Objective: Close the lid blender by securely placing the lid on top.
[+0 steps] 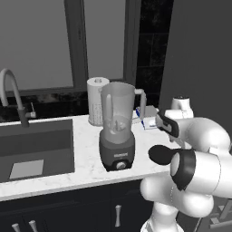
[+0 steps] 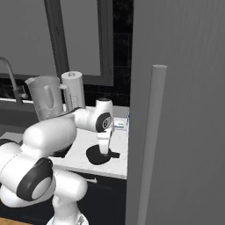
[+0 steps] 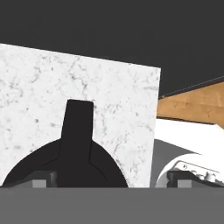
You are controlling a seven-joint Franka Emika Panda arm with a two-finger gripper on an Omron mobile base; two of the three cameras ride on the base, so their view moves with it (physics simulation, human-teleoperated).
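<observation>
End effector [image 3: 107,179] wide open, straddling lid [image 3: 65,164], flat on counter [image 3: 43,87]

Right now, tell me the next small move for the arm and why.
Probably lower and close the fingers on the lid. It lies flat on the counter directly beneath the open fingers, not yet gripped, while the blender jar stands uncovered.

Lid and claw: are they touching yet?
Cannot tell. In the hand view the open claw straddles the lid, fingertips low beside it, but no plain contact or gap shows.
</observation>
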